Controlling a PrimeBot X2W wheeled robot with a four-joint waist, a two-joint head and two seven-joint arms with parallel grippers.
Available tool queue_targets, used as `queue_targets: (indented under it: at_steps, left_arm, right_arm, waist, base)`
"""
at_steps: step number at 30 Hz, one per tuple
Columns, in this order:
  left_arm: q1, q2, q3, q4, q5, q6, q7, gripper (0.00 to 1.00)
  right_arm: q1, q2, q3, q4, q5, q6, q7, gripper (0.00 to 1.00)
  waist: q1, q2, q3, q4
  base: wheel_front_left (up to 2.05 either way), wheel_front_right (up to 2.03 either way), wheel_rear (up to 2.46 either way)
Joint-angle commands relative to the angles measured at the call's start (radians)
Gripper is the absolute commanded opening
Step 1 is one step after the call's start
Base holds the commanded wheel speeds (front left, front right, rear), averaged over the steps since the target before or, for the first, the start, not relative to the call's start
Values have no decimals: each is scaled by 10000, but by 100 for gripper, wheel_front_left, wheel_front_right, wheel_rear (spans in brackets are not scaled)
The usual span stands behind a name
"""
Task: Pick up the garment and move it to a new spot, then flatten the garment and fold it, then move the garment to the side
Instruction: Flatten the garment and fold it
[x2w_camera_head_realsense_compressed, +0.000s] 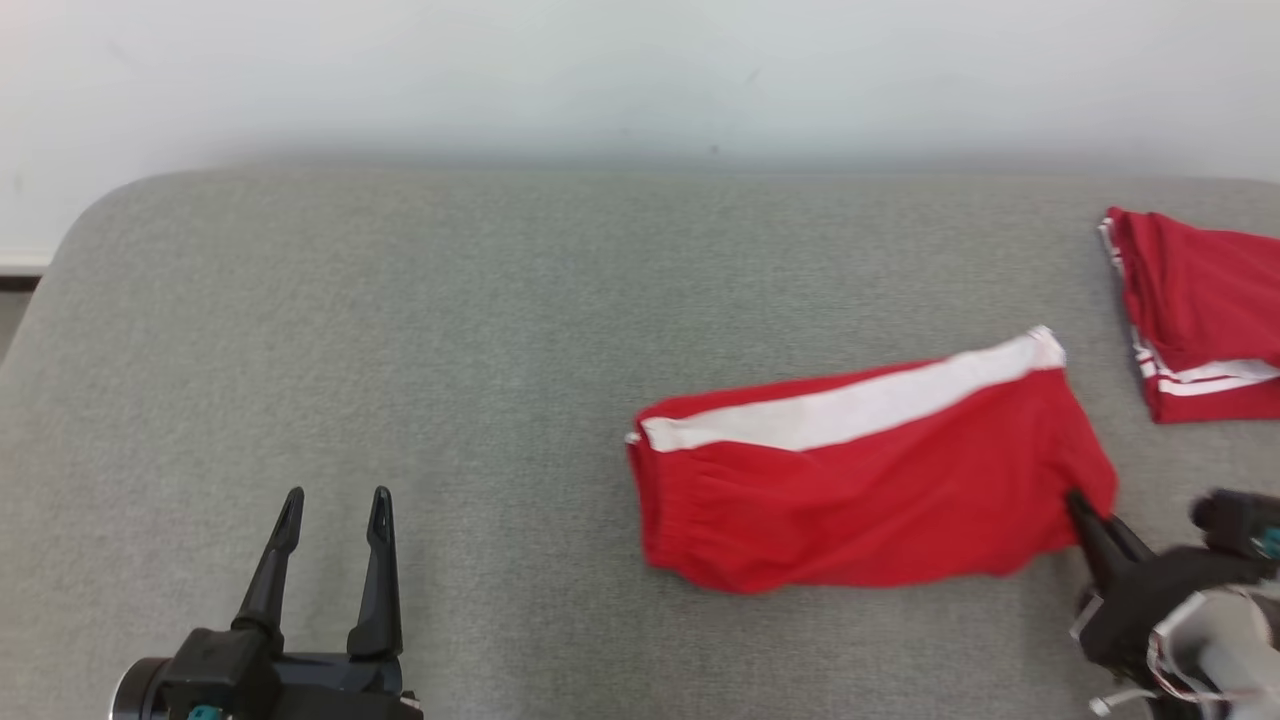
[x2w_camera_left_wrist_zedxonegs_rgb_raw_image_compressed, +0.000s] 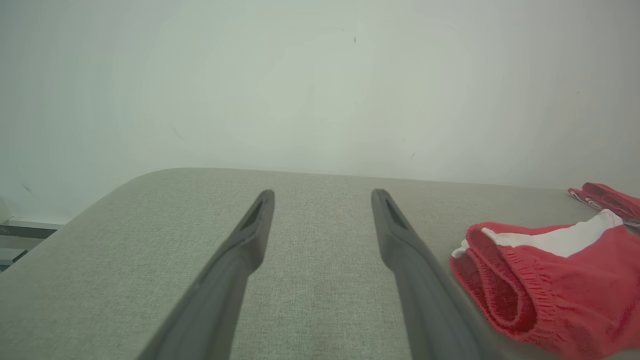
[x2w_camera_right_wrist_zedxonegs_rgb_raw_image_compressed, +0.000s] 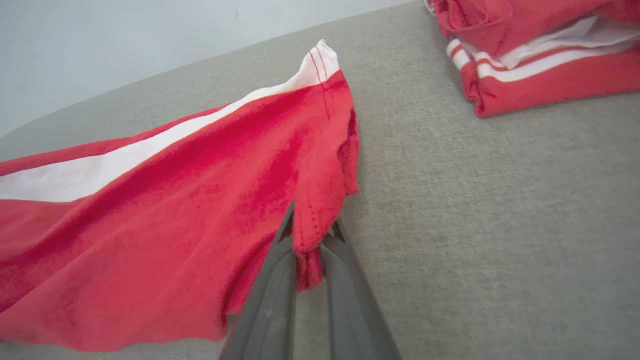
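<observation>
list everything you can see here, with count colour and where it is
red shorts: 1, red with a white stripe, lying centre right on the surface
second garment: 1, red with white stripes, at the far right of the surface
padded surface: 1, grey, under both garments
wall: 1, white, behind the surface
left gripper: 1, black, open, lower left over bare surface
right gripper: 1, black, shut on the red shorts' near right corner

This looks like a bare test room or lab rather than a home. A grey cloth-covered table (x2w_camera_head_realsense_compressed: 400, 300) with a rounded far-left corner stands against a plain white wall (x2w_camera_head_realsense_compressed: 600, 70).
</observation>
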Motion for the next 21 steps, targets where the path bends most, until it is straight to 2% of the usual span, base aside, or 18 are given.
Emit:
queue_targets:
  at_steps: [1,5,9,15,21]
  left_arm:
    - [138,-14,21,-26,60,16,-28,100]
    - [173,12,31,-2,61,15,-28,100]
    - [262,57,71,33,24,14,-28,100]
    - [435,43,221,-61,50,14,-28,100]
    - [548,19,342,-161,97,14,-28,100]
  right_arm:
    - [198,-171,-122,-41,114,-30,-90,0]
    - [748,-641,-516,10,87,-30,-165,0]
    - [1132,-756,-820,27,155,-30,-193,0]
    - [1324,-559,-1050,-567,-217,-30,-237,0]
    - [1464,-270,-1284,-2023,-1182,-29,-253,0]
  waist:
    - [1,0,-177,-270]
    - [1,0,-230,-349]
    - [1,0,-359,-368]
    - [1,0,-498,-393]
    - [1,0,-624,-439]
  base:
    - [0,0,0]
    - [0,0,0]
    - [0,0,0]
    - [0,0,0]
    - [0,0,0]
